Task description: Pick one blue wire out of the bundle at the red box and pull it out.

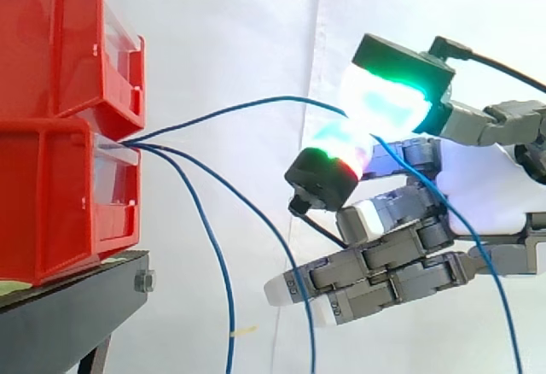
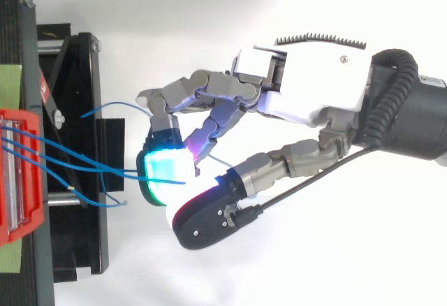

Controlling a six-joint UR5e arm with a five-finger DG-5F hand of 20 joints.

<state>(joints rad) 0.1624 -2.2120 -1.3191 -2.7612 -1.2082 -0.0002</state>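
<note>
red box (image 1: 51,195) at 9 o'clock in the side view, hand (image 2: 314,75) at 3, pinching one blue wire (image 1: 281,98) between glowing pads (image 1: 384,101). the other wires of the bundle (image 1: 147,145) droop toward 6. pull straight toward 3 with a firm pinch, so no neighbour drags along.

A black stand (image 1: 72,323) sits at the lower left of the side view, with a silver bolt (image 1: 143,282) at its right end. A white curtain (image 1: 239,32) hangs behind. In the top view, green strips (image 2: 10,86) lie along the left edge.
</note>
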